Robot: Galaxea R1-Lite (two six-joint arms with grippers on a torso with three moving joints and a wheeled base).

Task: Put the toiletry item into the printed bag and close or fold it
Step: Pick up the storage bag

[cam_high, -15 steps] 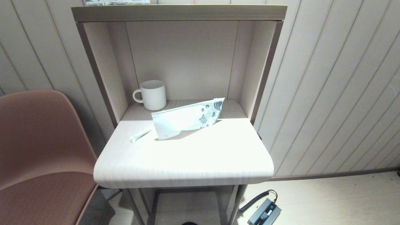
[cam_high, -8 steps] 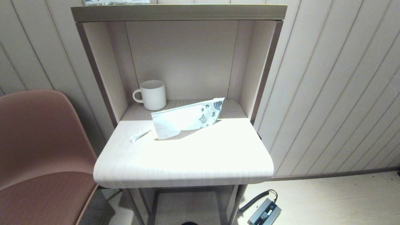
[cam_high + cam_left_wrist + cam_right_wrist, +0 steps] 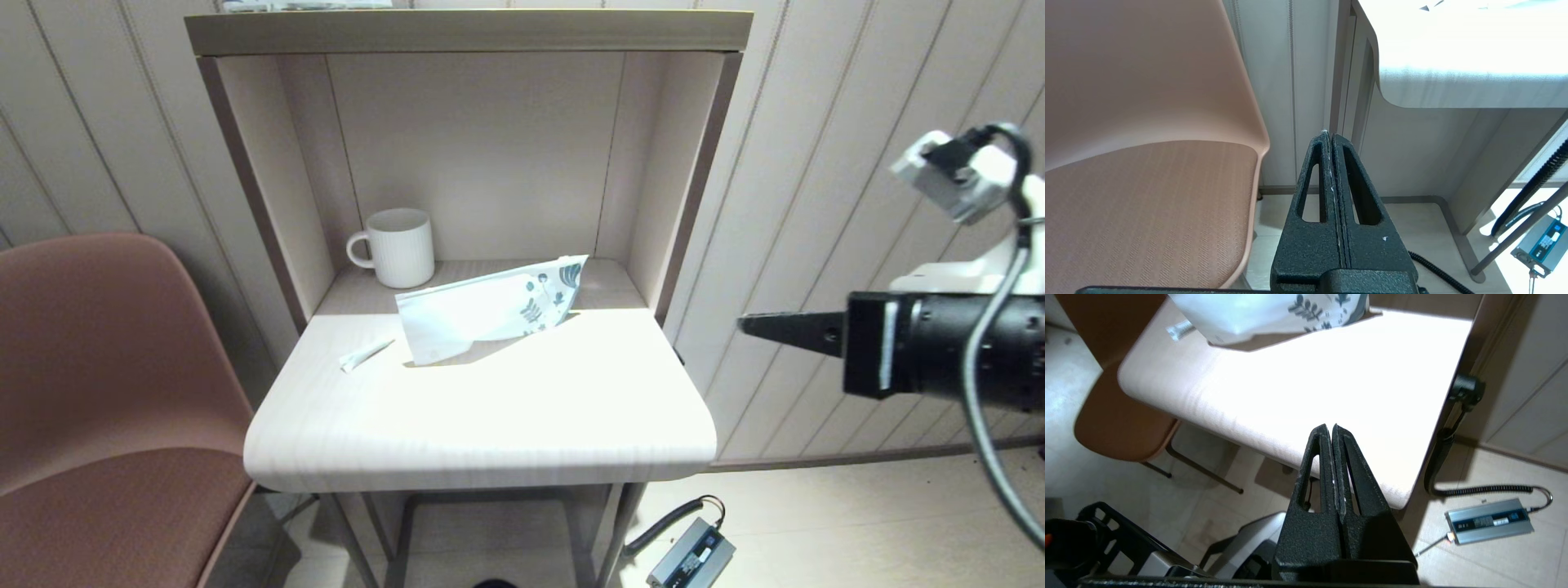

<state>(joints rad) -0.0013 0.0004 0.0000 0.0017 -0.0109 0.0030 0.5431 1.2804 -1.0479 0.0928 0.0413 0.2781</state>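
The tube (image 3: 366,354) lies flat on the table (image 3: 490,416), left of the middle of the head view. It is tiny, thin and white, almost the same color as the bright tabletop. Just to its right lies the bag (image 3: 490,309), near but not touching it. The bag is white and a bit see-through, with dark blue leaves on its right end, which tips up a little. A white mug (image 3: 397,247) stands behind them, in the upper left of the nook.

The right gripper (image 3: 747,324) hangs at the right side of the head view, off the table edge and well apart from both things. Its fingers are pressed together and hold nothing. The left gripper (image 3: 1329,136) sits low beside the chair (image 3: 1147,171), fingers together too, empty.

What could go wrong? The tube is so small and flat that the fingers may slide over it or push it off the table. The bag is thin and floppy, so its mouth may not stay open. A wide reach could also bump the mug.
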